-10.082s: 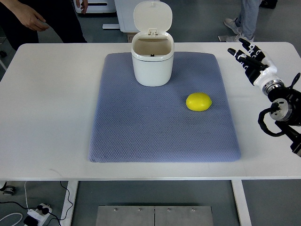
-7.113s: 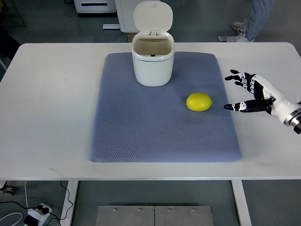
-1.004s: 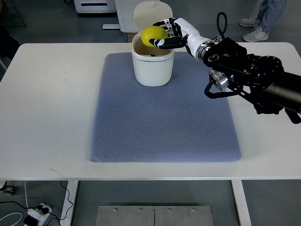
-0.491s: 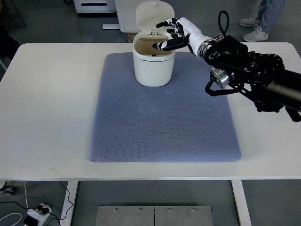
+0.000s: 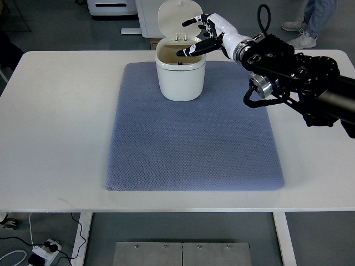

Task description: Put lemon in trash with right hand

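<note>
A white trash bin [image 5: 178, 77] stands at the back of the blue-grey mat [image 5: 194, 138] with its lid flipped up. My right hand [image 5: 195, 37] hovers over the bin's right rim, fingers spread and empty, its black forearm reaching in from the right. The lemon is nowhere in sight; the bin's inside shows only shadow from this angle. No left arm shows.
The mat lies on a white table [image 5: 55, 122]. A person's legs and shoes [image 5: 302, 33] stand beyond the table's far right corner. White equipment [image 5: 111, 6] sits on the floor behind the bin.
Earlier my right hand held the lemon above the bin's opening. The fingers have since spread, the lemon has gone from view, and the hand has lifted slightly.
</note>
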Motion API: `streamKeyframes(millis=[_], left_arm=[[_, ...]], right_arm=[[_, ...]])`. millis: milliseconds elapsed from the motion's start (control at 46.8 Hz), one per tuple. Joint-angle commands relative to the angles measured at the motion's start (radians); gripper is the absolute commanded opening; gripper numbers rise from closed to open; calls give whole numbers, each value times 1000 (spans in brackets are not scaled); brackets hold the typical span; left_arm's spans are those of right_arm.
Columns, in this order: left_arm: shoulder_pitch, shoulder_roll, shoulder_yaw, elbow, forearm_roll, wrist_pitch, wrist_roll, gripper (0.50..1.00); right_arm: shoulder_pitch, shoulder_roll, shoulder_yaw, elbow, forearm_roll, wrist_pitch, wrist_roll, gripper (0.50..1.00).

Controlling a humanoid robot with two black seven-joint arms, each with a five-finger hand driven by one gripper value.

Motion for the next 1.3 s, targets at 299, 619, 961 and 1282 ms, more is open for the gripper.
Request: streamKeyframes(millis=[299, 619, 961, 1282], left_arm=[[1, 0, 0, 0, 0, 0, 0, 1000], [1, 0, 0, 0, 0, 0, 0, 1000], [1, 0, 0, 0, 0, 0, 0, 1000], [1, 0, 0, 0, 0, 0, 0, 1000]], right_arm=[[19, -256, 3, 277, -26, 2, 15, 1000], [-49, -423, 32, 275, -31, -6, 23, 1000], [-356, -385, 414, 156, -28, -10, 21, 1000], [-403, -164, 560, -145, 55, 0, 15, 1000]])
